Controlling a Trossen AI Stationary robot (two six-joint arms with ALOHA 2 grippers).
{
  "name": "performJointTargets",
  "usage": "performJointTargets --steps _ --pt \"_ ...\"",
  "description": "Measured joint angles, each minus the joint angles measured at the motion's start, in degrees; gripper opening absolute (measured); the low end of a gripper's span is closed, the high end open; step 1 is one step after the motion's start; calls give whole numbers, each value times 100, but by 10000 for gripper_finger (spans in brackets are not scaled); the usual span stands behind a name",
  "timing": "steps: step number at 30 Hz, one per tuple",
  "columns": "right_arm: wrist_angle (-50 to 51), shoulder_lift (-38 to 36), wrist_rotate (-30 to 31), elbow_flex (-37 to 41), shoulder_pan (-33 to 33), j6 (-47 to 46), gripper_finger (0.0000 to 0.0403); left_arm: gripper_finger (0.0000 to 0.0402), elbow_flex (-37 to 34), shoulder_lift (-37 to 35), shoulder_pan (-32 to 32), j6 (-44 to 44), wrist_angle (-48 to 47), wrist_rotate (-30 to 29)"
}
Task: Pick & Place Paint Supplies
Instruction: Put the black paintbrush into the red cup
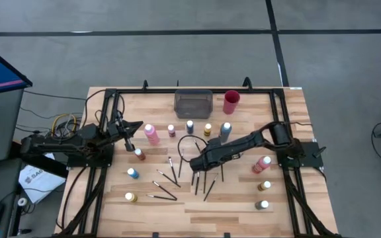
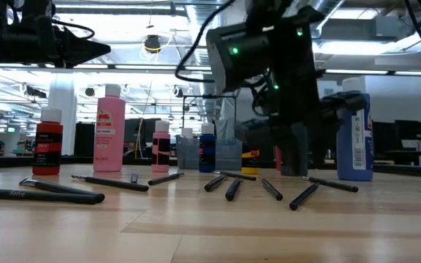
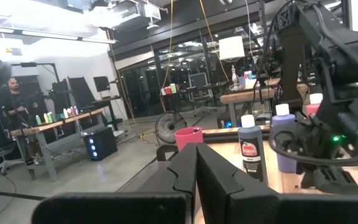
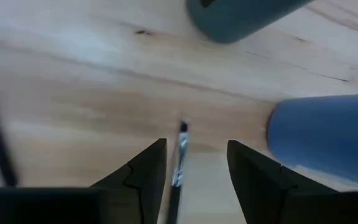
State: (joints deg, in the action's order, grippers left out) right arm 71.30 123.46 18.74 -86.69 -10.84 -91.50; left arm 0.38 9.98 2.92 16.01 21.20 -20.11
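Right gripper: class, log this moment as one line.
right gripper: open, straddling brush | left gripper: shut, idle

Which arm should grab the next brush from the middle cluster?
Right. The right gripper sits low over the table with jaws open astride a brush. The left gripper is shut, away from the cluster.

Even overhead light, soft shadows, blur up close

Ceiling strips (image 2: 108,67) glare white in the low view; the table (image 1: 197,205) is evenly lit. The right wrist view is soft throughout, with a blurred brush (image 4: 179,158) and blue bottle (image 4: 328,137).
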Motion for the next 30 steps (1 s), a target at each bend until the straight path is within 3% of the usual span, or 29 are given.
performJointTargets --steps 10,30 --pt "-792 -84 -137 391 85 360 145 3 -1 29 0 0 36 1" --pt "-1046 -75 -393 443 239 660 8 3 -2 39 0 0 47 1"
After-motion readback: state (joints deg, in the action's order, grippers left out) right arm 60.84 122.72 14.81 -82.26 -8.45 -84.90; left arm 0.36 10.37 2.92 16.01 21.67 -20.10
